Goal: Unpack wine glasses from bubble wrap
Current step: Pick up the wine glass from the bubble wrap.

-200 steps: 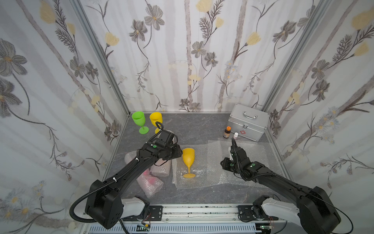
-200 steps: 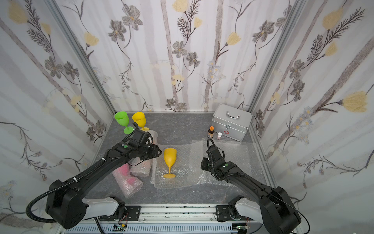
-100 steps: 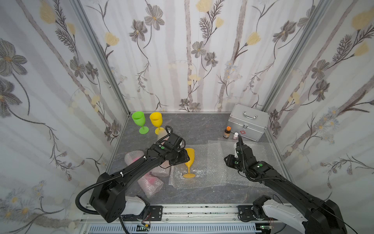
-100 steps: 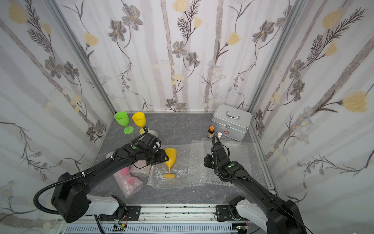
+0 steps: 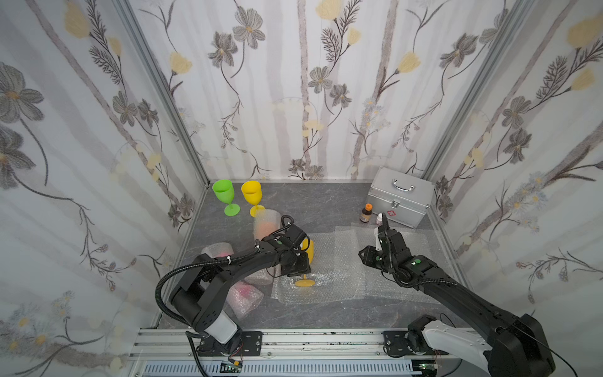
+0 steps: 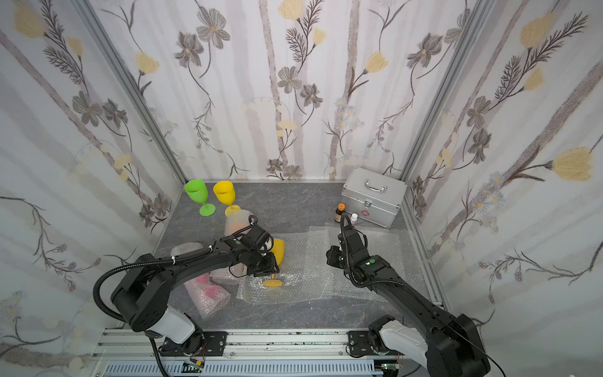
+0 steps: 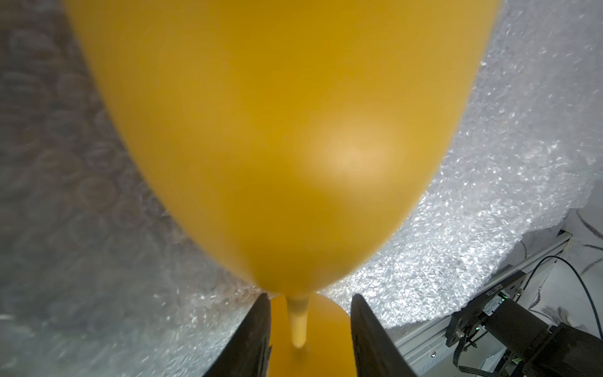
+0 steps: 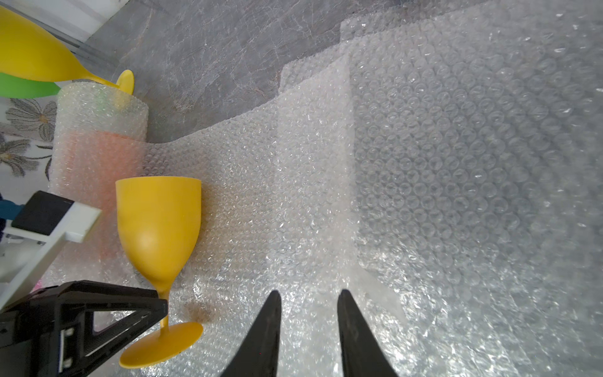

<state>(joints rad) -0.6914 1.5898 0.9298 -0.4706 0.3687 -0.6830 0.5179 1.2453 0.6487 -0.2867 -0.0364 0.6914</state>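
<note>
My left gripper (image 7: 310, 297) stands apart, straddling the stem of the amber goblet (image 7: 277, 130), not yet pinching. Closing off-centre could shift it: it lies on its side on slick bubble wrap (image 7: 456, 228) just below me. Farther off, my right gripper (image 8: 309, 293) hangs parted, empty.

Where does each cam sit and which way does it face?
Top views: overhead, tilted down onto the table; left arm and right arm show.
Left wrist: on that arm, close on the amber goblet; jaws straddle its stem.
Right wrist: on that arm, facing flat bubble wrap; jaws show.
Shared: all show that goblet.
</note>
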